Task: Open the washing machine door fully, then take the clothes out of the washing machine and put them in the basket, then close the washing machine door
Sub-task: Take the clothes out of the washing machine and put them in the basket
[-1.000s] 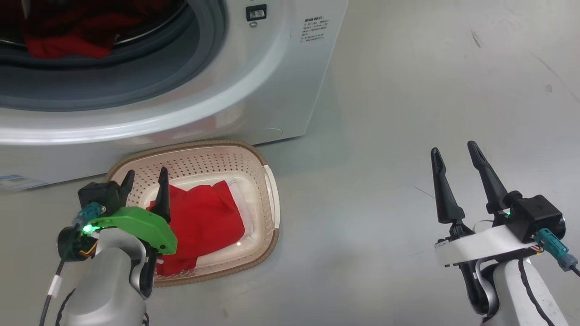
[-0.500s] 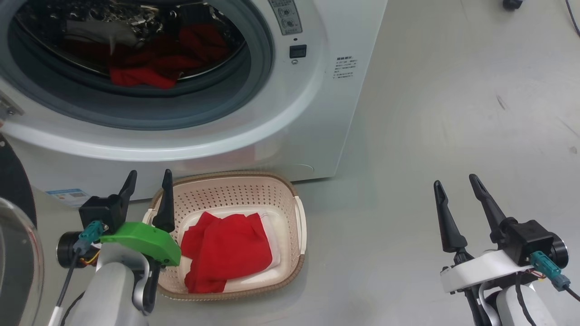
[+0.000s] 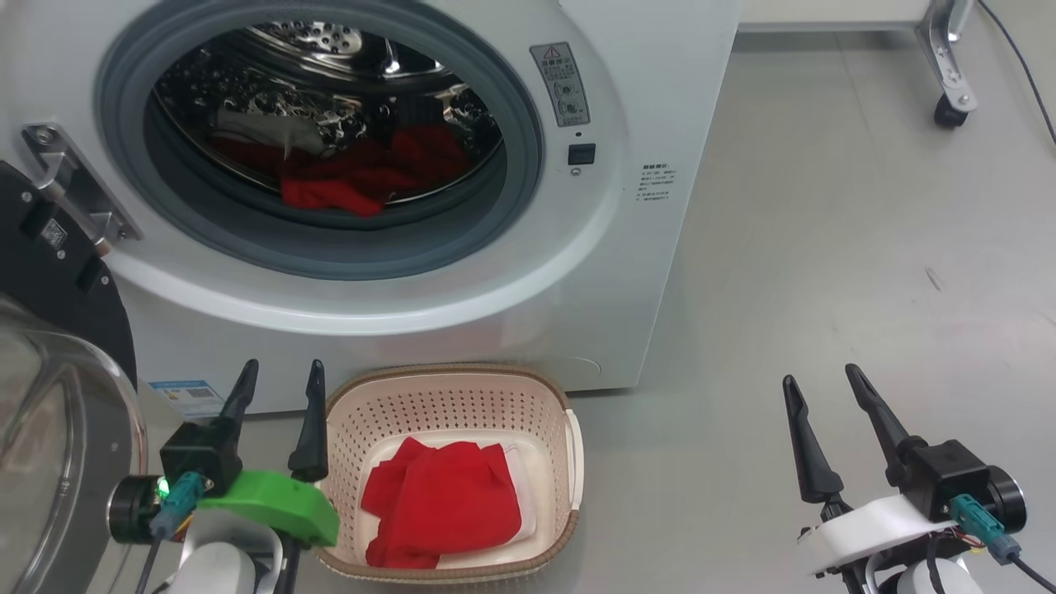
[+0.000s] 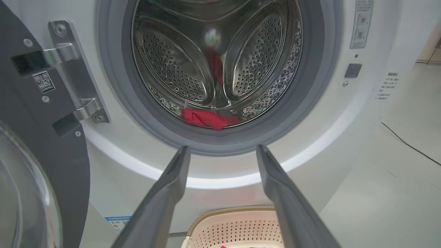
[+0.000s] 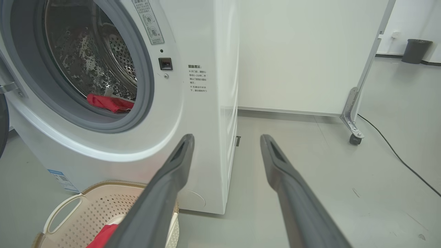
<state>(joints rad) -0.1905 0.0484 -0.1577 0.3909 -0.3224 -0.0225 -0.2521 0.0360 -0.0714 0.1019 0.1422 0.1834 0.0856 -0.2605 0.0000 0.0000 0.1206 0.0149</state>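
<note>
The red clothes (image 3: pixel 346 186) to be fetched lie low in the steel drum (image 4: pixel 172 65), at about 6 o'clock of the round opening and just behind the grey gasket (image 3: pixel 528 148). The heap's long axis runs across the drum floor from 9 to 3 o'clock in the head view, with a brighter folded edge pointing out toward the opening. Around it stands the white washing machine (image 3: pixel 652 99), its door (image 3: pixel 49 330) swung clear at 9 o'clock. Directly below the opening, at 6 o'clock, the basket (image 3: pixel 445 375) sits on the floor, already holding a red garment (image 3: pixel 441 511) over a bit of white cloth (image 3: pixel 520 495). The left gripper (image 3: pixel 282 367) hovers at 9 o'clock of the basket, fingers spread wide and holding nothing; its wrist view looks straight at the drum heap. The right gripper (image 3: pixel 821 375) waits well apart at 3 o'clock, equally wide and bare. The step in hand looks to be the reach into the drum: go in over the gasket lip, come down across the heap's short side at that near fold, and gather plenty of fabric before pulling out.
</note>
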